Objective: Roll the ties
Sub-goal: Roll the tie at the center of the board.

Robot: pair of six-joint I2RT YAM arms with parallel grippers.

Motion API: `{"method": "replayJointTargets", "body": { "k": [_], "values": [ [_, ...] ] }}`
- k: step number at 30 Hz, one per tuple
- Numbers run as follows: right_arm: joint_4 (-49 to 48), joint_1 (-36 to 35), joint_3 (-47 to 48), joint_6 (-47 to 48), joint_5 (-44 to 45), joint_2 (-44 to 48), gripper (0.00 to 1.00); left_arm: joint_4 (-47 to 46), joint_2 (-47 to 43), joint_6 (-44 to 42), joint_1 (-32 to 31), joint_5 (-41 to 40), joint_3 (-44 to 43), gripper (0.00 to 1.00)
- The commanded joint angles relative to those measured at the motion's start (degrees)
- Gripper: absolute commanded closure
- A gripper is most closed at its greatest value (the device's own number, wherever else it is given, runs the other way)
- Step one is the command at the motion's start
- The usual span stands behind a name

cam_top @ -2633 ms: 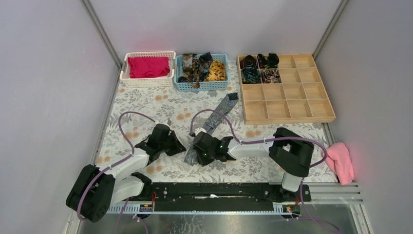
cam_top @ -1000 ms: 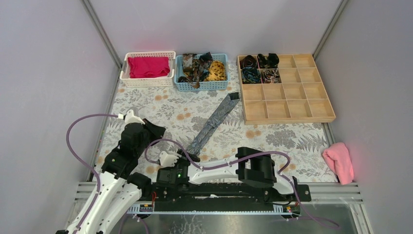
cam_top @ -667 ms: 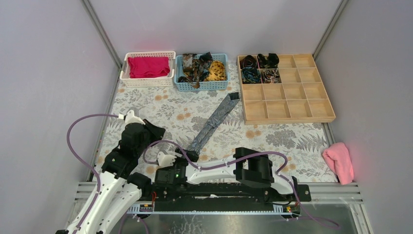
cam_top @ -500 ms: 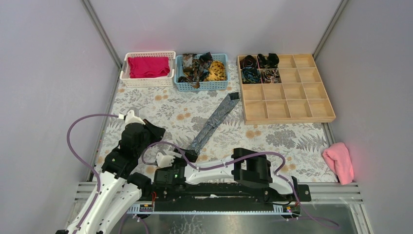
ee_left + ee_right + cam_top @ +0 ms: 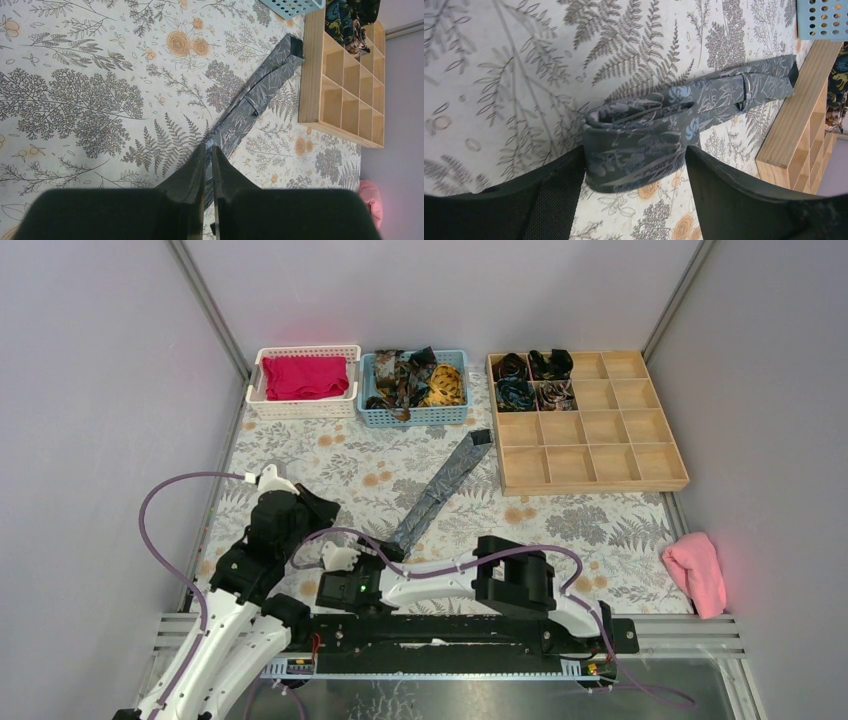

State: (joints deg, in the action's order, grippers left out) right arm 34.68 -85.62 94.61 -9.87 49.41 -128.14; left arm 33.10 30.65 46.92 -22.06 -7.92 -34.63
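My right end effector (image 5: 633, 152) is open around the near end of the grey tie (image 5: 719, 85), not yet gripping it. My fingers stand wide because they have not yet closed on the doubled-over fabric. The rest of the tie lies flat on the worktop (image 5: 300, 455), slanting toward the wooden tray (image 5: 640, 475). My left end effector (image 5: 208, 150) is clenched and empty, hovering over the worktop to the left of the strip.
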Motion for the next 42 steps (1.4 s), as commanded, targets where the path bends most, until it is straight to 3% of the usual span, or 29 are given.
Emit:
{"method": "replayJointTargets", "body": {
  "k": [1,5,17,30,34,42],
  "values": [
    [-3.69,3.66,-2.38,-0.70,-6.00,0.07,0.21,-0.79,0.58,-1.10,0.19,0.80,0.82,0.86],
    [-4.34,4.90,-2.72,-0.31,-10.21,-0.65,0.28,-1.02,0.78,-1.12,0.20,0.72,0.80,0.87],
    [-8.73,10.88,-8.33,-2.03,-26.13,-1.14,0.29,0.89,0.45,-1.24,0.18,-2.07,-1.81,0.91],
    [-11.19,14.55,-11.03,-4.30,-36.95,-2.42,0.51,1.70,0.54,-2.70,0.18,-2.49,-5.34,0.92],
    [-13.79,16.32,-13.70,-5.65,-39.42,0.46,0.57,1.60,0.51,-2.71,0.18,-3.91,-6.24,0.92],
    [-23.80,22.68,-21.63,-8.90,-55.95,10.00,0.63,-0.76,1.78,-2.45,0.18,-5.51,-6.72,0.93]
  ]
}}
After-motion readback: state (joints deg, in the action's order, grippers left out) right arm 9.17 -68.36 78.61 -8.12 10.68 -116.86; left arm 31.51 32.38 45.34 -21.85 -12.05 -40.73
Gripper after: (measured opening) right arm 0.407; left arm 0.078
